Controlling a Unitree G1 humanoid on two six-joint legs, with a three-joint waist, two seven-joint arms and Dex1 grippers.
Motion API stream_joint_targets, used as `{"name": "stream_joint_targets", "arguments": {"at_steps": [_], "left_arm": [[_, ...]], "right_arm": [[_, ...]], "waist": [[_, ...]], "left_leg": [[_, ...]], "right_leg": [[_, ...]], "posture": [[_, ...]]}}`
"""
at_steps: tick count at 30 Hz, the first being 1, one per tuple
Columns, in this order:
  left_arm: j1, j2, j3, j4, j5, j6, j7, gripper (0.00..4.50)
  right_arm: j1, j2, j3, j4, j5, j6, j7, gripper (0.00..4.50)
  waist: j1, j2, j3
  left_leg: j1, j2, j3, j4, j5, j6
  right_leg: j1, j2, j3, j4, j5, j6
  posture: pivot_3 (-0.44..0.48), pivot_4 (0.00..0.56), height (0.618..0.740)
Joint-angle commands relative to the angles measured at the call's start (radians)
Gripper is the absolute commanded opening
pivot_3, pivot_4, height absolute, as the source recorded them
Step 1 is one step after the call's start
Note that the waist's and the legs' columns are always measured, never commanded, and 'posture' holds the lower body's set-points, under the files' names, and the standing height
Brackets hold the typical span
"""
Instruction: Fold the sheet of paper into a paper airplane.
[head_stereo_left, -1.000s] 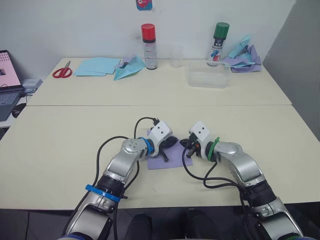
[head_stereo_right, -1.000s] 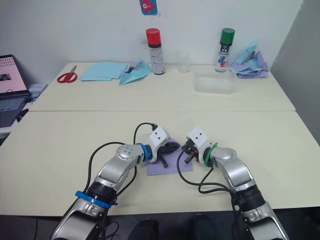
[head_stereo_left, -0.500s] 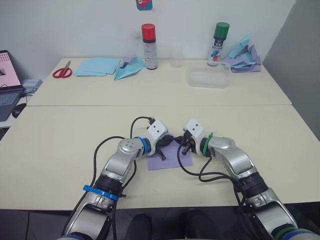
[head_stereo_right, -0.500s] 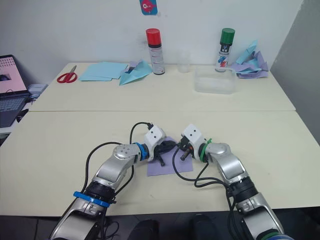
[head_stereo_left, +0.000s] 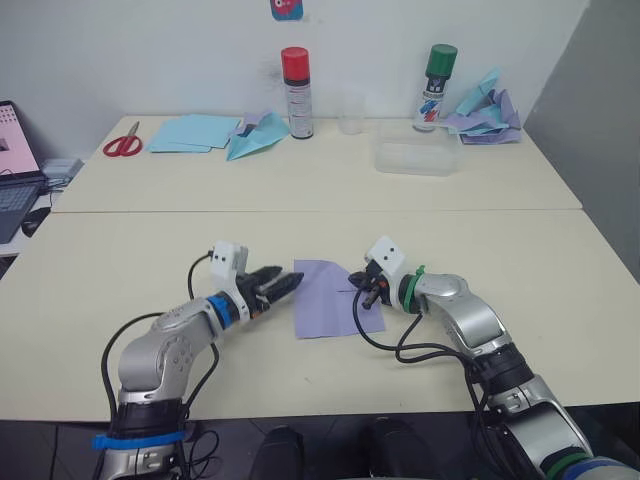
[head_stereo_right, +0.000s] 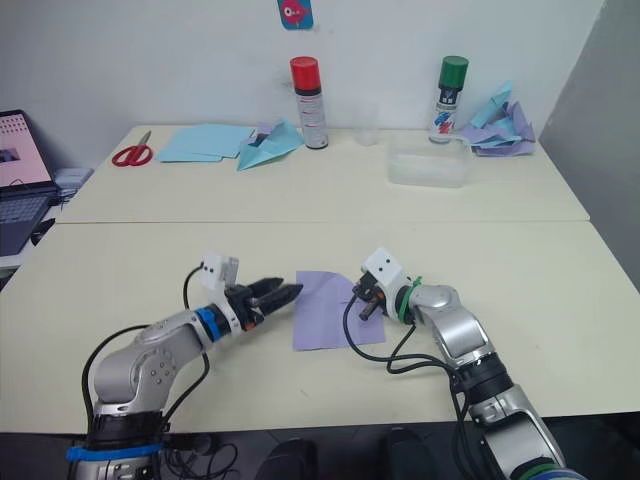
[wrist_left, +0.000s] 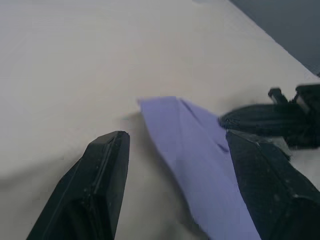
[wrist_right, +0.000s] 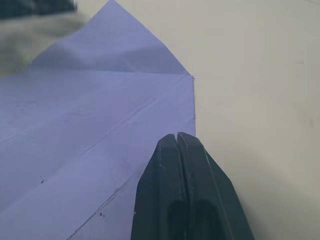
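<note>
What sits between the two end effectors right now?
The sheet of paper lies flat on the table between the left end effector and the right end effector, nothing else; the eye views show it.

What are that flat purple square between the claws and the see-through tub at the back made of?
The flat lavender-purple sheet looks like thin matte paper: it lies flat and keeps sharp crease lines. The see-through rectangular tub looks like clear plastic, since the table shows through its walls; glass is possible.

sheet of paper (head_stereo_left: 328, 298) lies flat on the near counter (head_stereo_left: 120, 270) | left end effector (head_stereo_left: 290, 283) just beside its left edge, black fingers a little apart | right end effector (head_stereo_left: 360, 291) at its right edge, fingers too small to judge | far counter: scissors (head_stereo_left: 124, 141), two spray cans
</note>
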Motion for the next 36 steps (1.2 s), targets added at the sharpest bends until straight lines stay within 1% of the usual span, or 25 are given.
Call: {"name": "stream_joint_targets", "arguments": {"at_steps": [1,5,6,8,9,12,14,16,18,20,26,33,36], "left_arm": [[-0.038,-0.022,-0.019,0.022,0.023,-0.055,0.025,3.27],[-0.079,-0.032,-0.051,0.087,0.052,-0.100,0.020,3.27],[-0.091,-0.034,-0.058,0.104,0.054,-0.109,0.012,3.09],[-0.106,-0.029,-0.078,0.128,0.062,-0.124,-0.007,2.66],[-0.106,-0.016,-0.099,0.130,0.069,-0.133,-0.033,2.37],[-0.103,0.010,-0.127,0.133,0.082,-0.154,-0.074,1.45],[-0.105,0.032,-0.139,0.130,0.092,-0.172,-0.099,0.76],[-0.111,0.066,-0.162,0.131,0.120,-0.207,-0.131,0.11],[-0.122,0.094,-0.180,0.145,0.150,-0.246,-0.154,0.05],[-0.139,0.138,-0.225,0.174,0.218,-0.322,-0.183,0.05],[-0.233,0.217,-0.317,0.318,0.383,-0.555,-0.241,0.05],[-0.269,0.265,-0.418,0.376,0.521,-0.746,-0.324,0.05],[-0.262,0.273,-0.429,0.364,0.542,-0.771,-0.346,0.05]], "right_arm": [[0.010,0.009,0.029,0.011,-0.001,0.008,0.019,0.00],[0.013,0.007,0.029,0.008,-0.002,0.009,0.022,0.00],[0.014,0.007,0.029,0.006,-0.002,0.010,0.023,0.00],[0.016,0.006,0.029,0.001,-0.003,0.013,0.024,0.00],[0.016,0.006,0.028,-0.002,-0.002,0.016,0.024,0.00],[0.014,0.007,0.026,-0.012,0.001,0.021,0.024,0.00],[0.012,0.009,0.022,-0.016,0.003,0.022,0.023,0.00],[0.011,0.012,0.016,-0.022,0.008,0.025,0.020,0.00],[0.012,0.013,0.012,-0.030,0.013,0.030,0.021,0.00],[0.014,0.014,0.012,-0.041,0.015,0.037,0.022,0.00],[0.012,0.024,0.010,-0.068,0.024,0.064,0.027,0.00],[0.011,0.034,0.010,-0.064,0.033,0.075,0.015,0.00],[0.013,0.032,0.004,-0.064,0.036,0.076,0.010,0.00]], "waist": [[0.001,0.000,0.000],[0.000,0.000,0.000],[0.000,0.000,0.000],[0.000,0.000,0.000],[0.000,0.000,0.000],[0.000,0.000,0.000],[0.000,0.000,0.000],[0.000,0.000,0.000],[0.000,0.000,0.000],[0.000,0.000,0.000],[0.002,0.000,0.001],[0.002,0.000,0.001],[0.002,0.000,0.001]], "left_leg": [[0.000,0.000,0.000,0.000,0.000,0.000],[0.000,0.000,0.000,0.000,0.000,0.000],[0.000,0.000,0.001,0.000,0.000,0.000],[0.000,0.000,0.001,0.000,0.000,0.000],[0.000,0.000,0.001,0.000,0.000,0.000],[0.000,0.000,0.001,0.000,0.000,0.000],[0.000,0.000,0.001,0.000,0.000,0.000],[0.000,0.000,0.001,0.000,0.000,0.000],[-0.001,0.000,0.001,0.000,0.000,0.000],[-0.001,0.000,0.001,-0.001,0.000,0.000],[-0.002,0.000,0.001,-0.001,0.000,0.000],[-0.003,0.000,0.003,-0.001,0.000,0.000],[-0.003,0.000,0.003,-0.001,0.000,0.000]], "right_leg": [[0.000,0.000,0.001,0.000,0.000,0.000],[0.000,0.000,0.001,0.000,0.000,0.000],[0.000,0.000,0.001,0.000,0.000,0.000],[0.000,0.001,0.002,0.000,0.000,0.000],[0.000,0.001,0.002,0.000,0.000,0.000],[0.000,0.001,0.002,-0.001,0.000,0.000],[-0.001,0.001,0.002,-0.001,0.000,0.000],[-0.001,0.001,0.002,-0.001,0.000,0.000],[-0.001,0.001,0.002,-0.001,0.000,0.000],[-0.001,0.001,0.002,-0.001,0.000,0.000],[-0.002,0.001,0.002,-0.001,0.000,0.000],[-0.003,0.000,0.003,-0.001,0.000,0.000],[-0.003,0.000,0.002,-0.001,0.000,0.000]], "posture": [[0.000,0.150,0.740],[0.000,0.150,0.740],[0.000,0.150,0.740],[0.000,0.150,0.740],[0.000,0.150,0.740],[0.000,0.150,0.740],[0.000,0.150,0.740],[0.000,0.150,0.740],[0.000,0.150,0.740],[0.000,0.150,0.740],[0.000,0.150,0.740],[0.000,0.150,0.740],[0.000,0.150,0.740]]}}
